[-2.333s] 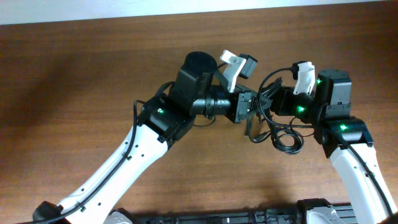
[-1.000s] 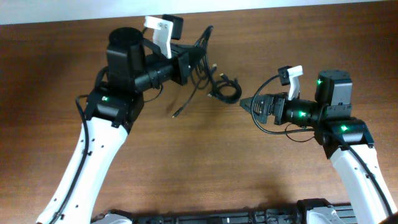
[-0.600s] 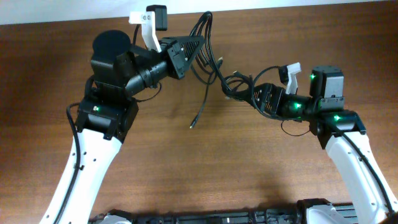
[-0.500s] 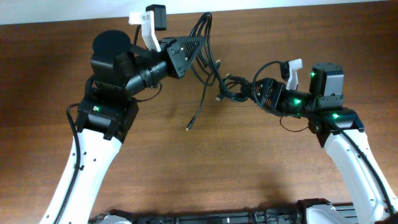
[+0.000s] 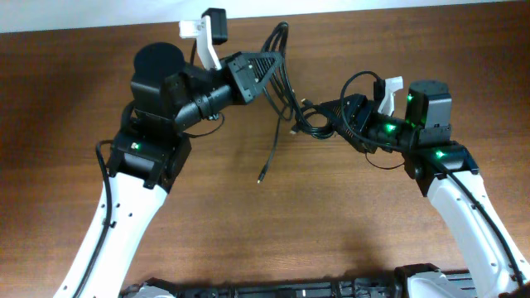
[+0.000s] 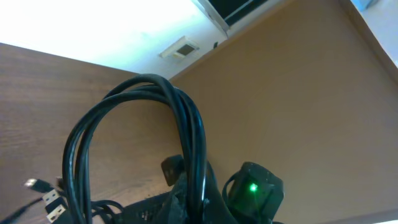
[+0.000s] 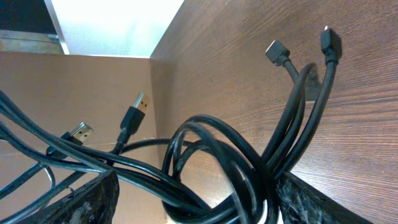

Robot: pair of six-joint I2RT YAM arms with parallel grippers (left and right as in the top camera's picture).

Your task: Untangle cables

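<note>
Wooden table (image 5: 207,215) — unlabelled black cables (image 5: 286,83)

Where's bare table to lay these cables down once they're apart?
Bare wood lies left of the left arm and in the near centre between both arms, below the dangling plug. It is crowded up top, where the cables stretch from left gripper to right gripper.

No text, label, brand or number can be read in any of the views. The arms show only green lights, and the cables (image 5: 286,91) and bench (image 5: 66,99) carry no legible markings.
</note>
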